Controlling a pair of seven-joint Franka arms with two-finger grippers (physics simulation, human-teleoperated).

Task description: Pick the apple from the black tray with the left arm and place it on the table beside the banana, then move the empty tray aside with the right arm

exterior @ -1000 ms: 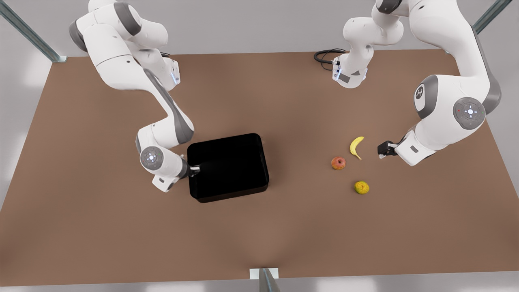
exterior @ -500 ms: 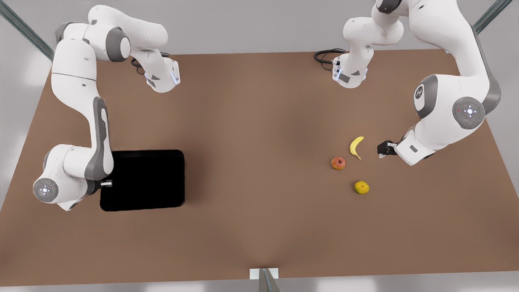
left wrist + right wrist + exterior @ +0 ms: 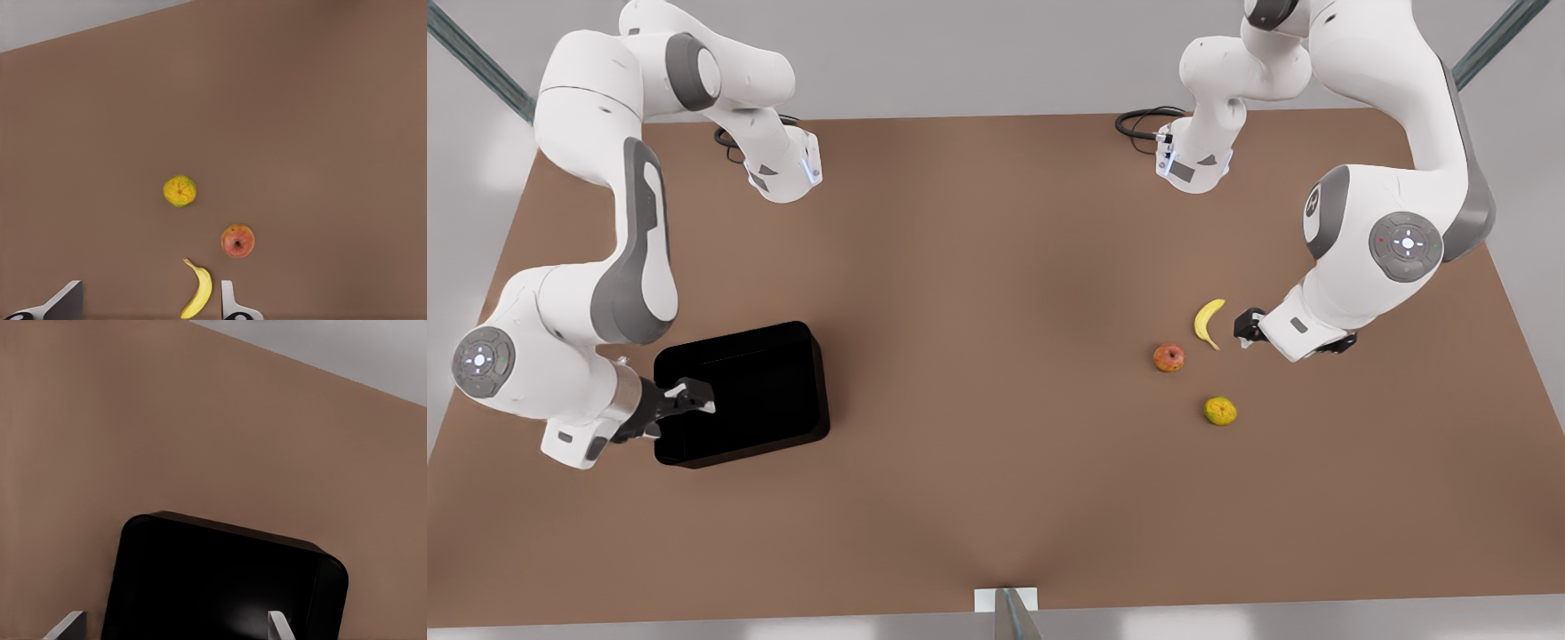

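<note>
The right arm bends low at the front view's left, its gripper (image 3: 691,397) spread wide over the empty tray's (image 3: 765,391) near rim, touching nothing. The left gripper (image 3: 1243,331), fingers parted and empty, hangs just beside the banana (image 3: 1208,322); the apple (image 3: 1168,357) lies near it on the table (image 3: 996,267).

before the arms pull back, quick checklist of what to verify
1. apple out of the black tray, on the table beside the banana: ok.
2. Tray empty: ok.
3. Tray aside at the front view's left: ok.
4. right gripper open, over the tray's near rim: ok.
5. Right fingers clear of the rim: cannot tell.
6. left gripper open, empty, near the banana: ok.
</note>
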